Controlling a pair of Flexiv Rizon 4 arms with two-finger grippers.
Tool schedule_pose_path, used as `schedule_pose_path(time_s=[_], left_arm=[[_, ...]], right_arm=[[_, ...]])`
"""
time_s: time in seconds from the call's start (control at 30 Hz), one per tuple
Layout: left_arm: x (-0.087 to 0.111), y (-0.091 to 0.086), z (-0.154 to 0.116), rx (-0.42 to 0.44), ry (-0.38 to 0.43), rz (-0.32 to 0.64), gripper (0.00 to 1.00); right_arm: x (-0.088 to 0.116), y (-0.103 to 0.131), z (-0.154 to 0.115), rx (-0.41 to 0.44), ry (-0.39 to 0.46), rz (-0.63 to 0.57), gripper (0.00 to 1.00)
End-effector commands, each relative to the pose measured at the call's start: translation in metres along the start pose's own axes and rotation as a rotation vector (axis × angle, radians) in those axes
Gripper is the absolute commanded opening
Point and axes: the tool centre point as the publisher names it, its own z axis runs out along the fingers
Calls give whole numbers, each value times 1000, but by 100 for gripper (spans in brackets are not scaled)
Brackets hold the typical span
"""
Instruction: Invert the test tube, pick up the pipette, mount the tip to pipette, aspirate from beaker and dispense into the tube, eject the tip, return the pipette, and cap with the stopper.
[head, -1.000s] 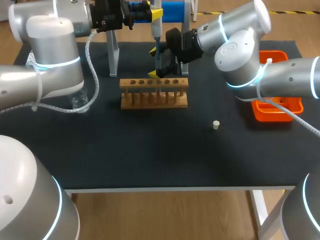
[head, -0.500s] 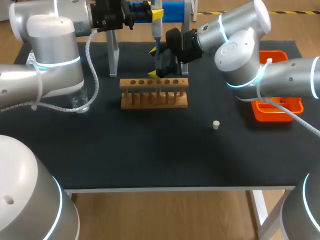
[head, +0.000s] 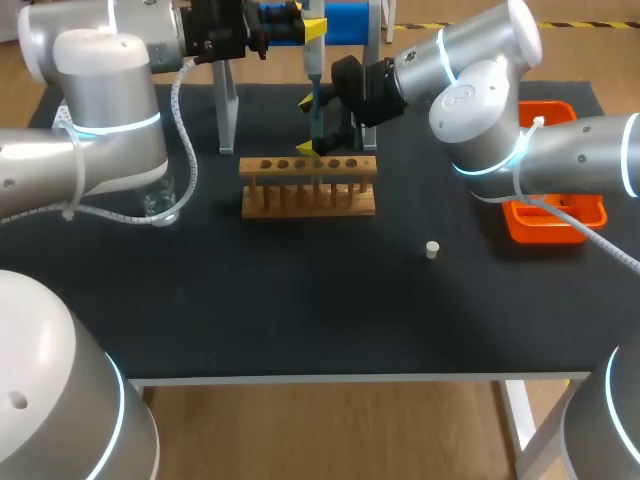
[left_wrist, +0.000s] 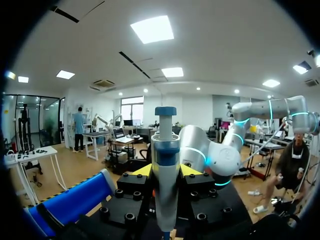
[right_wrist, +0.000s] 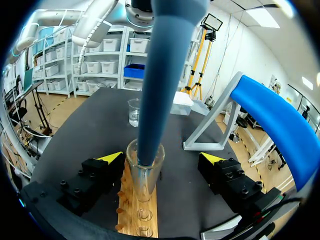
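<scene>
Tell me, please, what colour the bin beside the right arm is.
The bin is orange, best seen in the head view.

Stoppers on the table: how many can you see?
1. The stopper stands alone on the black table, in front and to the right of the wooden rack. Others may be hidden.

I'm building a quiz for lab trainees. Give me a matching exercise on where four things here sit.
1 pipette
2 stopper
3 beaker
4 test tube

A standing in the wooden rack
B lying alone on the table
C held in the left hand
D at the table's left side

Pairs: 1-C, 2-B, 3-D, 4-A
</scene>
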Motion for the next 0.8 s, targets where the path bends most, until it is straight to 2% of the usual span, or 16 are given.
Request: schedule_pose_path(time_s=[0.03,0.8], left_arm=[[-1,-1,0,-1,2,-1,0],[-1,-1,0,-1,2,-1,0]], right_arm=[[0,-1,-8,-5,0,-2,100],[5,-13,-69,-77,-25,-24,100]])
